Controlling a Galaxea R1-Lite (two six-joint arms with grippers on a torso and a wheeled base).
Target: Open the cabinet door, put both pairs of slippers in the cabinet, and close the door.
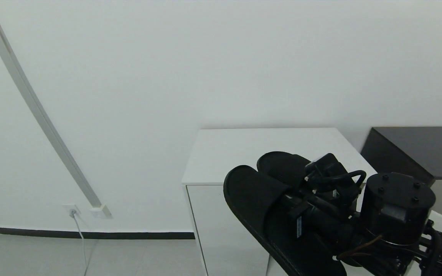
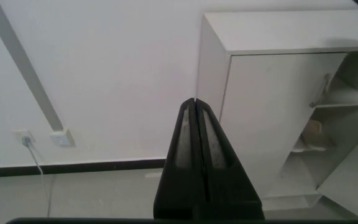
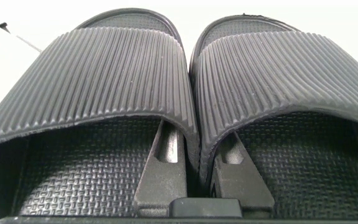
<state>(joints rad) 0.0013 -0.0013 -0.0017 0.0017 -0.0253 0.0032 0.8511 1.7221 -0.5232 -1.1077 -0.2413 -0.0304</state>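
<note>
Two black slippers (image 3: 104,74) in right jaws; one white cabinet (image 1: 259,149) beyond.

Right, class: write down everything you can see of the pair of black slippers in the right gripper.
The pair of black slippers are rubbery-looking slides, each with a wide ribbed strap over a finely textured footbed. They sit side by side, inner edges touching. The right gripper pinches those edges, one finger under each strap. The pair is held tilted in the air, toes up, before the white cabinet.
</note>
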